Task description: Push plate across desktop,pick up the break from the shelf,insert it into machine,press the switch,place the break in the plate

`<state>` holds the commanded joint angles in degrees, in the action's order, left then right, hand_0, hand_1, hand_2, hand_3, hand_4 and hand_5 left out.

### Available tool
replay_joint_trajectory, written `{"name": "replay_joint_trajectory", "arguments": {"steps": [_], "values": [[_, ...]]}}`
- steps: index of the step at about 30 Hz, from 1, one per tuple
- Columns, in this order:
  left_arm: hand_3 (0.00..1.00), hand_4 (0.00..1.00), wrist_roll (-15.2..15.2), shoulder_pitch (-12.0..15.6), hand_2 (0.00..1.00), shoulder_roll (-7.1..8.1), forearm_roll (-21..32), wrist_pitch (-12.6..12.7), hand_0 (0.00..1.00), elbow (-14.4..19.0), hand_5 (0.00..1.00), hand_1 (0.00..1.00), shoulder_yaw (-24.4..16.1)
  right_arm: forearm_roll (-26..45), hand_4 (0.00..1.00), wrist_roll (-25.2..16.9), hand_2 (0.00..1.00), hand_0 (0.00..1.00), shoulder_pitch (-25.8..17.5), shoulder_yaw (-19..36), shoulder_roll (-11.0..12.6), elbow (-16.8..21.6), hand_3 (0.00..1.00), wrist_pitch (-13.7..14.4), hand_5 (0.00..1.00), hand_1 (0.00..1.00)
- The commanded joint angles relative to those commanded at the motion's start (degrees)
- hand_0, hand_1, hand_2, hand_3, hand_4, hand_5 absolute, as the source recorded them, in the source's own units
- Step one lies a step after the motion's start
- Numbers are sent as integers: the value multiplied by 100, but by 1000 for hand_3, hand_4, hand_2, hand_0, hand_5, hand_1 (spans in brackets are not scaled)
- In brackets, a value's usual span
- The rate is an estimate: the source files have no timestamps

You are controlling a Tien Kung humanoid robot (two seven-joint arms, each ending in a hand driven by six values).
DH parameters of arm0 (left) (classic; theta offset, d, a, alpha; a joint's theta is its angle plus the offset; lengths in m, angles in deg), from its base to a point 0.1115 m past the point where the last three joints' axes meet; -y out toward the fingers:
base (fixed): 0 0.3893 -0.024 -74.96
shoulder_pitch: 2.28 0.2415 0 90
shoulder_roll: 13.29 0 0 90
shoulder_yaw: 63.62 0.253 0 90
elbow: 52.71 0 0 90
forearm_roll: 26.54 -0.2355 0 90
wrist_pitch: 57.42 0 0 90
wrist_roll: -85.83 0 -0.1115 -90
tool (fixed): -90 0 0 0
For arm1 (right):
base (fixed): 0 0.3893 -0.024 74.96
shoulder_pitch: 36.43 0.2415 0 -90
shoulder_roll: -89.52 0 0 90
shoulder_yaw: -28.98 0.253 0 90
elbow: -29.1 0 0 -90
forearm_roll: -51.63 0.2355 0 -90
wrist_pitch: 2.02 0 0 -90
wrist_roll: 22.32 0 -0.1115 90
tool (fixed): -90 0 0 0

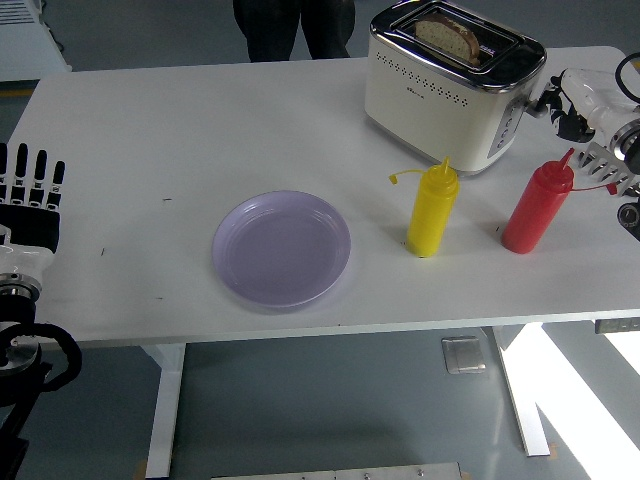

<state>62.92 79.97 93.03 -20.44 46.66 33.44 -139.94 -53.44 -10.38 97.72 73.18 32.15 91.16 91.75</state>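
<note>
A slice of brown bread [448, 36] sits in the slot of the cream toaster [450, 90] at the far right of the white table [150, 130], its top edge showing above the slot. The right hand [568, 100] is at the toaster's right end, at the lever side, fingers curled in toward it; whether they touch the lever cannot be told. Just in front of that hand, a metal rack [612, 165] shows at the right edge.

In front of the toaster stand 2 squeeze bottles, a yellow bottle [432, 209] and a red bottle [535, 207], both upright and apart from each other. The lilac plate [281, 248] lies empty near the table's front edge, left of the yellow bottle. The left hand [30, 200] rests at the left edge, fingers straight and apart, holding nothing. A person [295, 28] stands at the far side.
</note>
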Motion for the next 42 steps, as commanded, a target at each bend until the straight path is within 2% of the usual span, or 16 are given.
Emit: {"name": "replay_joint_trajectory", "arguments": {"steps": [30,42], "values": [[699,667,-23,-25,716,7,17,3,797,4,998,746,-10,311,108,-152,631,431,-52,-526,-213,-394,542,189,2,369],[698,665,-34,-26,715,5,25,6,797,7,998,746,-19,227,109,-172,629,434,-70,-396,-179,-289,541,283,2,369]]}}
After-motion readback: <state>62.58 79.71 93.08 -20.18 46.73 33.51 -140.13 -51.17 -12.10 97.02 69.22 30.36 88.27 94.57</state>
